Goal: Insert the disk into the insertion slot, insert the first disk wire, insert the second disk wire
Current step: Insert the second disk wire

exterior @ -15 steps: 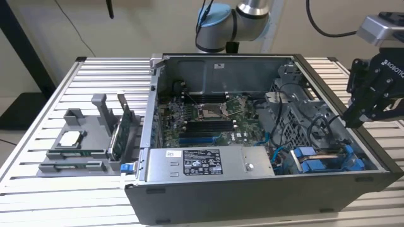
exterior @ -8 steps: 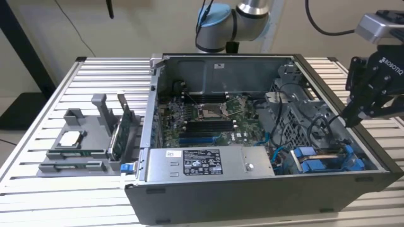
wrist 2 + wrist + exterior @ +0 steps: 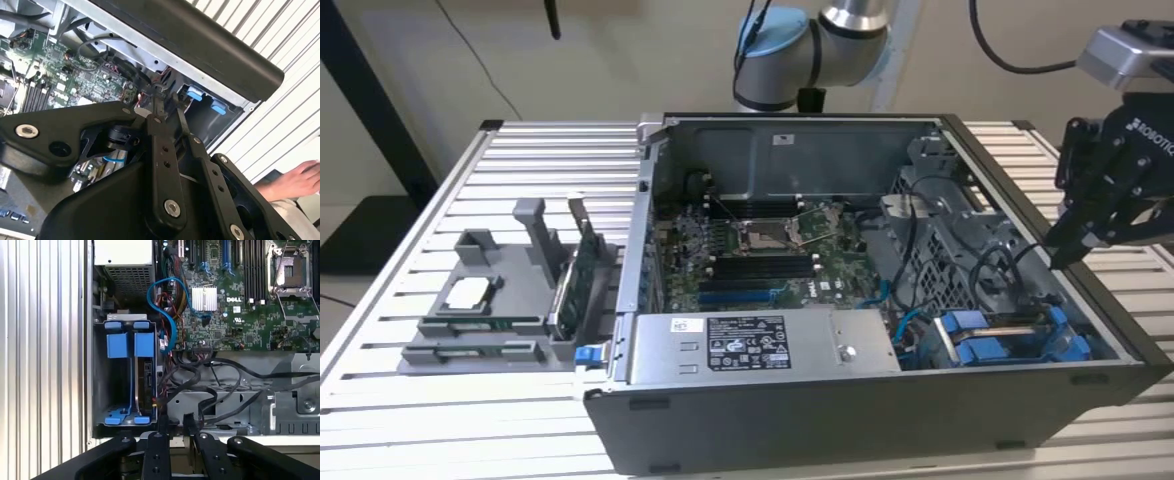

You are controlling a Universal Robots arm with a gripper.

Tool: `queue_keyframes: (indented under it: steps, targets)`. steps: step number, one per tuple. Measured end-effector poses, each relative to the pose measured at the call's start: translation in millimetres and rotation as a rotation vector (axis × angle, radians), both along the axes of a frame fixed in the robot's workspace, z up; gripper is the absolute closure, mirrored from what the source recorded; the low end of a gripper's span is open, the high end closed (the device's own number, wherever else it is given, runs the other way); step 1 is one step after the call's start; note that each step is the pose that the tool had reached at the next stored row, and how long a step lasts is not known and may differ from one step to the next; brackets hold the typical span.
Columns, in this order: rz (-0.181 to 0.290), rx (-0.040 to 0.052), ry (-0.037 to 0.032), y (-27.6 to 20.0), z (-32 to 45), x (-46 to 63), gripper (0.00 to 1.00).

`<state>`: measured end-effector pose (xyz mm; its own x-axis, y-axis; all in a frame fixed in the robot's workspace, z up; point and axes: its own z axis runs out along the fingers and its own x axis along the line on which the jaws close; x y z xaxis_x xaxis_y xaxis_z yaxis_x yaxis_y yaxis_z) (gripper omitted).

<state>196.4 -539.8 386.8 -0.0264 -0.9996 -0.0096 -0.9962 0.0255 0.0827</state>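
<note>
Presently, gripper [image 3: 1062, 248] hangs at three o'clock of the computer case [image 3: 854, 415] in the exterior view, jaws released, empty. Risk: black cables [image 3: 186, 381] beside the insertion slot [image 3: 117, 385] could snag them.

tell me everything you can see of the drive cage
The drive cage is a dark grey metal box in a corner of the case, against its wall. Two blue plastic carriers stand on edge side by side inside; a dark drive shows in one. A blue cable and black cables pass beside it.
</note>
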Motion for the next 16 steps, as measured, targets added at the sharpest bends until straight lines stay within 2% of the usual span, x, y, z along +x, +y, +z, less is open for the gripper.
queue_keyframes:
  steps: [4, 9, 12, 16]
  targets:
    - [0.001, 0.0008, 0.0, -0.8, -3.1, 1.7, 0.74]
    - [0.001, 0.0128, 0.0, -6.0, -6.0, 2.6, 0.74]
    - [0.001, 0.032, 0.0, -10.1, -7.4, 2.7, 0.74]
    - [0.001, 0.0655, 0.0, -12.2, -8.8, 2.7, 0.74]
